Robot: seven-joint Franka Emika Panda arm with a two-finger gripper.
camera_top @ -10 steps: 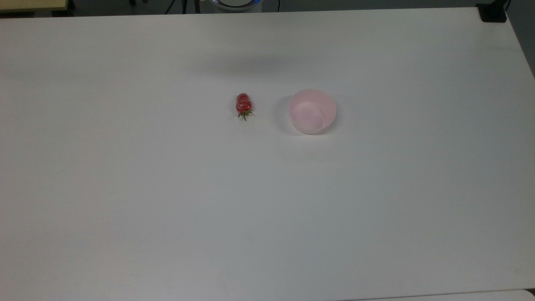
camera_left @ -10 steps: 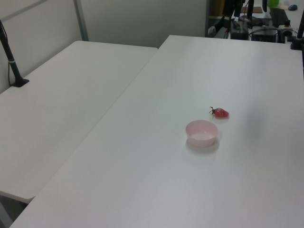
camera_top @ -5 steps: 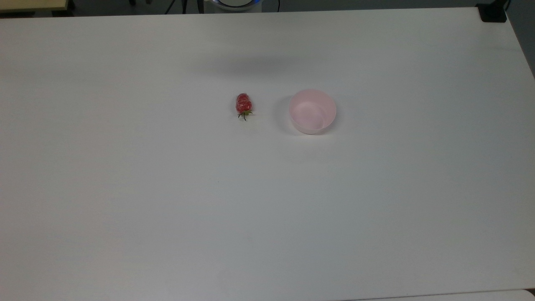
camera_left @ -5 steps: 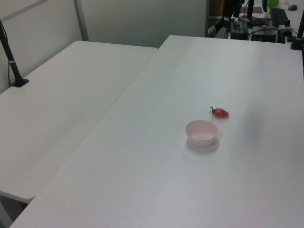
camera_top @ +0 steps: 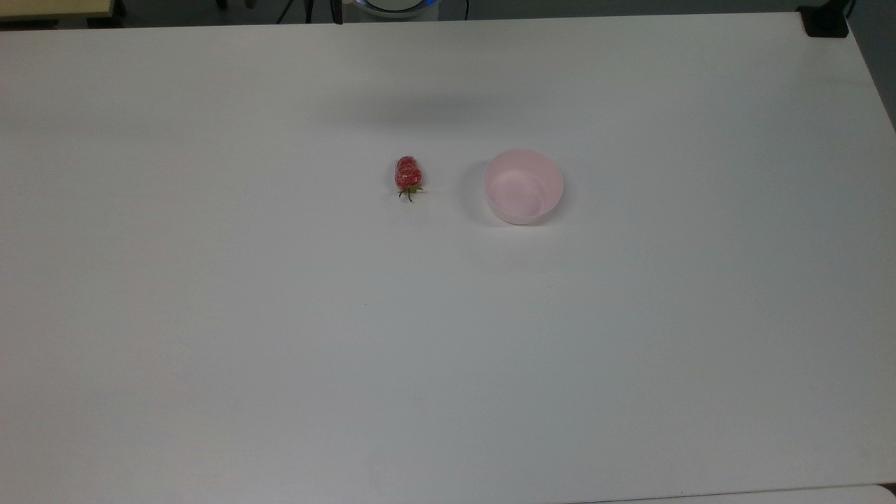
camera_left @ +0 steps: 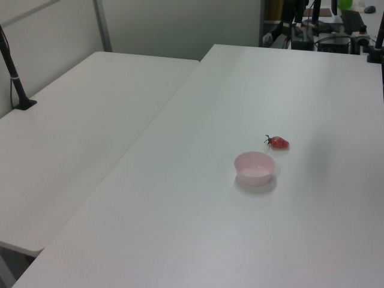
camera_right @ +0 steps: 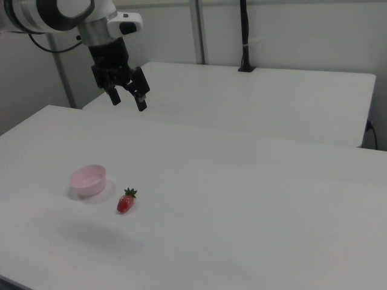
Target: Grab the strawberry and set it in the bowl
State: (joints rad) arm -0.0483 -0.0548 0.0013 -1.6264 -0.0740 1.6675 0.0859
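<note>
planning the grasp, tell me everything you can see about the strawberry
The strawberry is small, glossy red and oblong, with a green leafy cap and dark stem. It lies on its side on the white table, cap toward the top view's bottom, apart from the pink bowl on the top view's right. Nothing but the table touches it.

arm (camera_right: pixel 45 13): cut off by right view's left edge | table (camera_top: pixel 210 350): edges cropped

No readable text, no labels, no brands, no numbers, no signs
</note>
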